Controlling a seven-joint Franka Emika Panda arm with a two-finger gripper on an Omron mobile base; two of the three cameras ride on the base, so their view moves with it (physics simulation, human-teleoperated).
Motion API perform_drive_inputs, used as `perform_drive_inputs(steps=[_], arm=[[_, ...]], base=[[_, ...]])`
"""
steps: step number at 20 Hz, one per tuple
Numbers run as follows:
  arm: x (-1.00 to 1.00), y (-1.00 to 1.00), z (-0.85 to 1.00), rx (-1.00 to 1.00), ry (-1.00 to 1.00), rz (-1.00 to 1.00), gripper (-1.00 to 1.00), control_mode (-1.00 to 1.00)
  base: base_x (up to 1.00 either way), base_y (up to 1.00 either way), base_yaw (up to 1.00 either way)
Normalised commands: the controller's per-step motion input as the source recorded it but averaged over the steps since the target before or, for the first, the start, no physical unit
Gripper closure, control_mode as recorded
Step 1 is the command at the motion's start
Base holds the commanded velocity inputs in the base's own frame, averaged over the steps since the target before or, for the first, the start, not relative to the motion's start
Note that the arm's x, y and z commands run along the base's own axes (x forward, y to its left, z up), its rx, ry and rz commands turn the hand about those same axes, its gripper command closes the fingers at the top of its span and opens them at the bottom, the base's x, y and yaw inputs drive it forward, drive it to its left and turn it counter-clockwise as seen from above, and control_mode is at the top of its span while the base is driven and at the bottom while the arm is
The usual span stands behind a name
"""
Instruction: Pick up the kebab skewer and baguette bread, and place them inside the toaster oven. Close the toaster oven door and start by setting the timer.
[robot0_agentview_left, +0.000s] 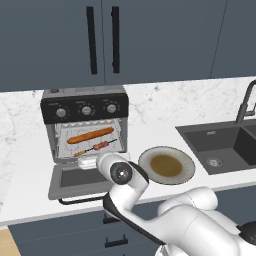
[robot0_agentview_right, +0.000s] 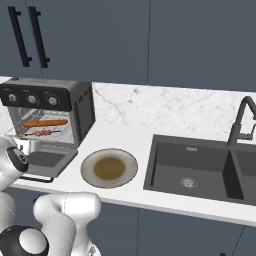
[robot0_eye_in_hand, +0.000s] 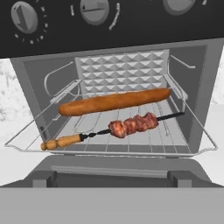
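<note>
Our gripper (robot0_agentview_left: 87, 163) jaws spread wide, holding nothing, just in front of oven (robot0_agentview_left: 85, 125) mouth, above door (robot0_agentview_left: 80, 182). Baguette (robot0_eye_in_hand: 114, 101) and skewer (robot0_eye_in_hand: 114, 127) both on rack (robot0_eye_in_hand: 192, 131) inside, baguette behind, skewer nearer us. We judge loading done. Door lies dropped flat, open. Left: we swing door shut, then turn timer, 1 of 3 knobs (robot0_agentview_left: 86, 110). Plate (robot0_agentview_left: 166, 165) beside oven bare.

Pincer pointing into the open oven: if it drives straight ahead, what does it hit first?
Probably the kebab skewer on the front of the wire rack, with the baguette bread just behind it; depth is hard to judge.
</note>
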Motion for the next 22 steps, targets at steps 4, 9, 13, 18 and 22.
perform_drive_inputs(steps=[4, 9, 13, 18, 22], arm=[[0.1, 0.07, -0.02, 0.0, 0.0, 0.0, -1.0, -1.0], [0.09, 0.05, -0.16, 0.0, 0.0, 0.0, -1.0, -1.0], [0.13, 0.05, -0.28, 0.0, 0.0, 0.0, -1.0, -1.0], [0.19, 0.0, -0.15, 0.0, 0.0, 0.0, -1.0, -1.0], [0.2, 0.0, -0.11, 0.0, 0.01, 0.0, -1.0, -1.0]], base=[[0.0, 0.0, 0.0], [0.0, 0.0, 0.0], [0.0, 0.0, 0.0], [0.0, 0.0, 0.0], [0.0, 0.0, 0.0]])
